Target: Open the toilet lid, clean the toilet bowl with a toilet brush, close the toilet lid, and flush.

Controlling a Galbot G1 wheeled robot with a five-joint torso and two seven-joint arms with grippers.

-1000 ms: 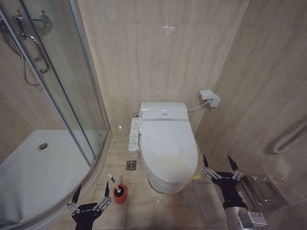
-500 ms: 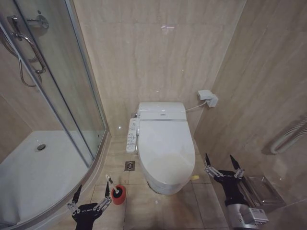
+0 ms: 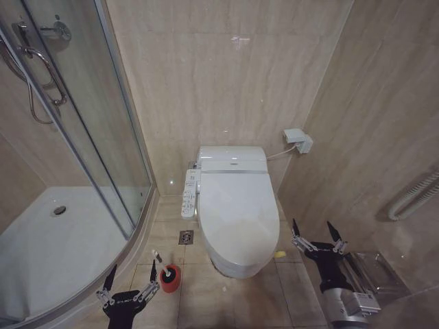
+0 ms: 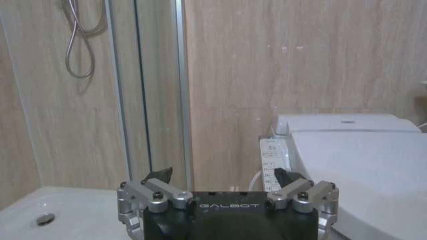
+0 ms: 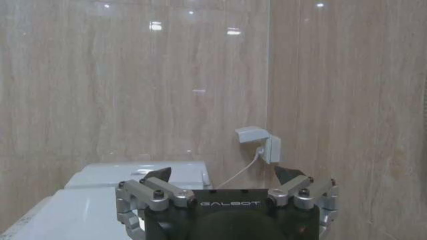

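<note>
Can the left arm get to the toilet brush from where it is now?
Probably yes. The left gripper hangs open well above the floor, and the toilet brush stands in its red holder right beside it, toward the toilet. Only bare tile lies between them, though the glass shower door is close on its other side.

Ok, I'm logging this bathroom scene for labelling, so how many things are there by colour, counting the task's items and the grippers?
White: 2, the closed toilet lid and the toilet brush handle.
Red: 1, the brush holder on the floor.
Black: 2, the left gripper and the right gripper, both with fingers open.
Total: 5.
</note>
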